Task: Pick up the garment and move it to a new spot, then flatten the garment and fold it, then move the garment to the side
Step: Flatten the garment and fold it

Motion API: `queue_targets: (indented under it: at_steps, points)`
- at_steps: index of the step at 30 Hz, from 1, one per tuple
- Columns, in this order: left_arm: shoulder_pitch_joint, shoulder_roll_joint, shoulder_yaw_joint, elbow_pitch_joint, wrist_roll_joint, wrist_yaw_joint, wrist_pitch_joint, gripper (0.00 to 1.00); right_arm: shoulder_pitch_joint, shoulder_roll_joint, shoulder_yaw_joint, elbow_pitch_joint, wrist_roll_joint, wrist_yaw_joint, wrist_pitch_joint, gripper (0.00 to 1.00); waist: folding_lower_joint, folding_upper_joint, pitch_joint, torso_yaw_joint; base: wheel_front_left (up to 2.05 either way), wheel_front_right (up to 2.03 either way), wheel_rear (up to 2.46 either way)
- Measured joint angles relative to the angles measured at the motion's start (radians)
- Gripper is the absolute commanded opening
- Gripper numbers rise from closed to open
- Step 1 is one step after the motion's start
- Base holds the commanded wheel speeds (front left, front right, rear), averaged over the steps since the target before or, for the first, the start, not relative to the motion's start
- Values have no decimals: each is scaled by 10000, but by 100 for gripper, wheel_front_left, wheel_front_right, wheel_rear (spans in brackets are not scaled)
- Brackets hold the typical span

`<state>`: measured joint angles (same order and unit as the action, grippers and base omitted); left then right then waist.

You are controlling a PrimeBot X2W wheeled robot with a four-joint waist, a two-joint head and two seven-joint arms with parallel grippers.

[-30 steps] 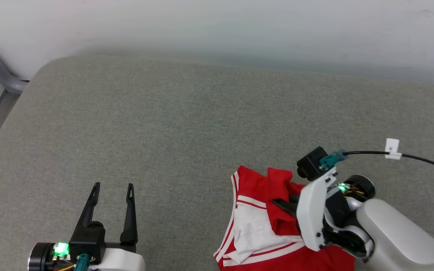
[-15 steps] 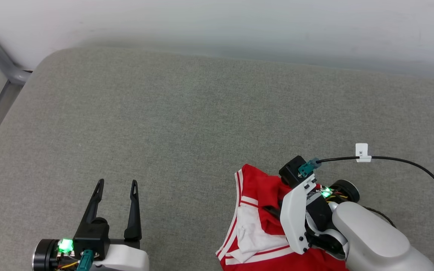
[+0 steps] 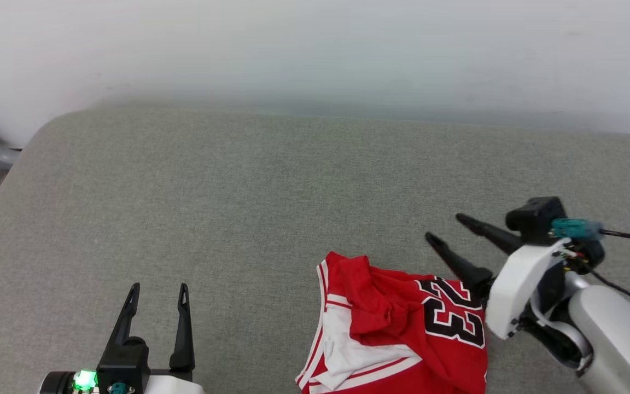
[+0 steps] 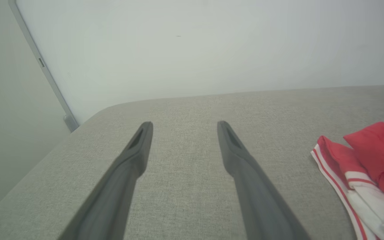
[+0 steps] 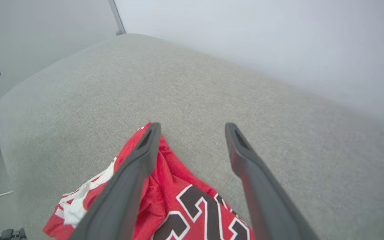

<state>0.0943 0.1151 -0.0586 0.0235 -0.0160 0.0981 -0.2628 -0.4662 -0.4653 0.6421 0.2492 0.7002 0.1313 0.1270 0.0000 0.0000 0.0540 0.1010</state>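
**Garment at rest, both grippers free.** The garment (image 3: 397, 334), red with a white sleeve and a black number, lies crumpled on the near side of the grey upholstered surface (image 3: 238, 191), right of centre in the head view. The right gripper (image 3: 445, 227) hovers just beyond the garment's far right edge, fingers spread wide with nothing between them. The left gripper (image 3: 159, 286) stands well apart to the left, fingers likewise apart and empty. Judged stage: garment set down, flattening not yet begun. The next move likely calls for each gripper to pinch a separate edge of the bunched cloth and draw the edges apart.
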Motion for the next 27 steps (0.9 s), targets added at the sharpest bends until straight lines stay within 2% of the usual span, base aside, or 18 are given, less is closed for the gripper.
queue_targets:
  at_steps: [5, 10, 14, 19, 27]
  points:
    - [194, 33, 33, -21, 0, -2, 0, 100, 1041, 140, -2084, -456, -1150, -2, -780, 100, -1, 0, -238, -293, 0, 0, 0]
    - [243, 75, 52, 35, 35, -8, 0, 100, 2176, 941, -4165, -865, -2426, -2, -1501, 100, 0, 0, -396, -476, 0, 0, 0]
    - [254, 104, 33, 84, 65, 10, 0, 100, 3009, 1732, -5325, -1363, -3382, -2, -1992, 100, -1, 0, -529, -549, 0, 0, 0]
    - [316, 121, 2, 77, 104, 25, 0, 100, 3963, 2598, -6146, -2002, -4211, -2, -2424, 100, -1, 0, -649, -629, 0, 0, 0]
    - [441, 102, -128, -82, 121, 86, -2, 100, 5354, 3463, -6556, -2683, -4915, 0, -2769, 100, -1, 0, -769, -736, 0, 0, 0]
